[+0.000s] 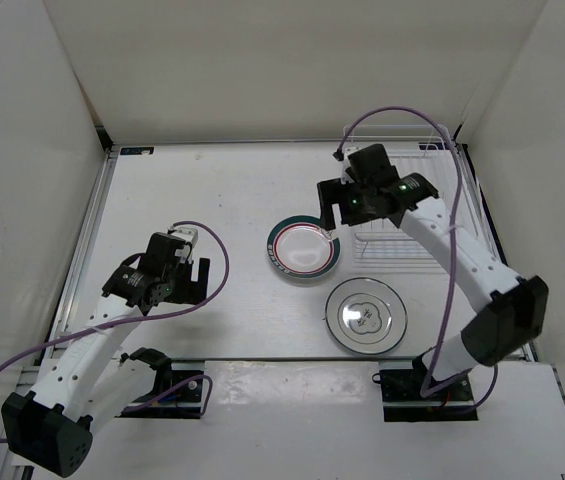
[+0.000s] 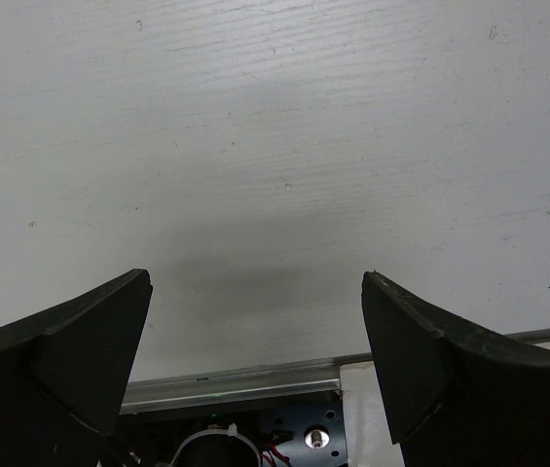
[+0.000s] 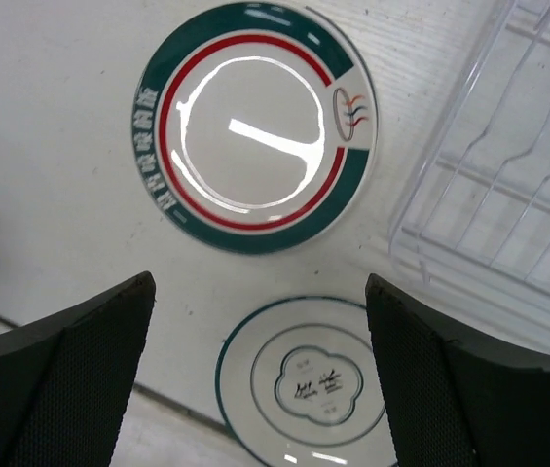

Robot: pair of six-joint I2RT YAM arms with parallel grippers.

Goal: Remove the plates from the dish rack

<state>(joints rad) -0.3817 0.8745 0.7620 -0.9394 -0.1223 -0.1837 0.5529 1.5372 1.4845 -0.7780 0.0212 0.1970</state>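
Your right fingers (image 3: 90,360) stand spread, grasping nothing, above the banded plate (image 1: 304,250), which lies flat on the tabletop (image 1: 222,190) beside the rack (image 3: 508,195); lift straight up so you clip neither. Your left fingers (image 2: 70,350) are spread too, holding nothing. Count two plates, both on the tabletop, the motif plate (image 1: 366,316) nearer you, and one rack
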